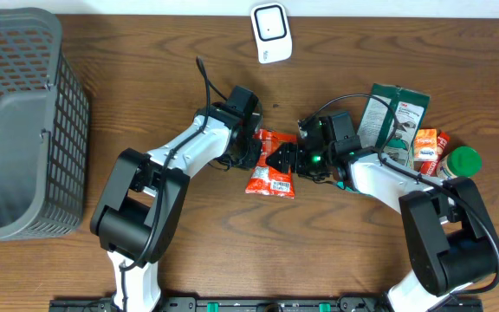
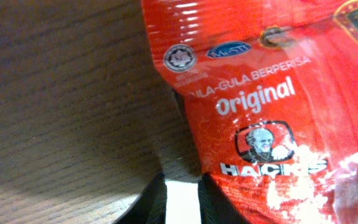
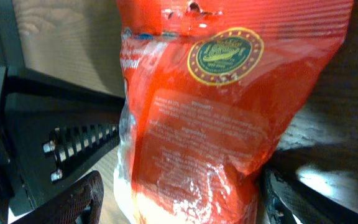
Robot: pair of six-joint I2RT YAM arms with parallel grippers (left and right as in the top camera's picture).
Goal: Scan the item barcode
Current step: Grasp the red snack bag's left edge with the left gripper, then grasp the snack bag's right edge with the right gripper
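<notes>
Both my arms are reaching in low toward the middle of the wooden bench (image 1: 258, 260). The elbows are bent and the wrists nearly meet over the one red crinkly plastic candy bag (image 1: 271, 182) sitting there.

My left end effector (image 1: 255, 146) comes in at the bag's far-left corner. From the left wrist view its two dark fingers (image 2: 155, 202) sit close together with just a thin sliver between them, right at the bag's edge. Honestly I can't tell if they're pinching the plastic or not.

My right end effector (image 1: 284, 159) sits over the bag from the right side. Its fingers (image 3: 79, 199) are spread wide and the bag fills the gap between them. I can't tell if they're actually pressing on it either.

Head count:
- two arms
- one red bag
- one white boxy plastic scanner (image 1: 271, 33) at the far edge
- one grey plastic mesh basket (image 1: 63, 104) along the left edge, up into the far-left corner

Near the right edge, just beside my right arm:
- two dark green pouches (image 1: 388, 113)
- one small orange packet (image 1: 425, 149)
- one round green lid (image 1: 464, 161) on something I can't make out
</notes>
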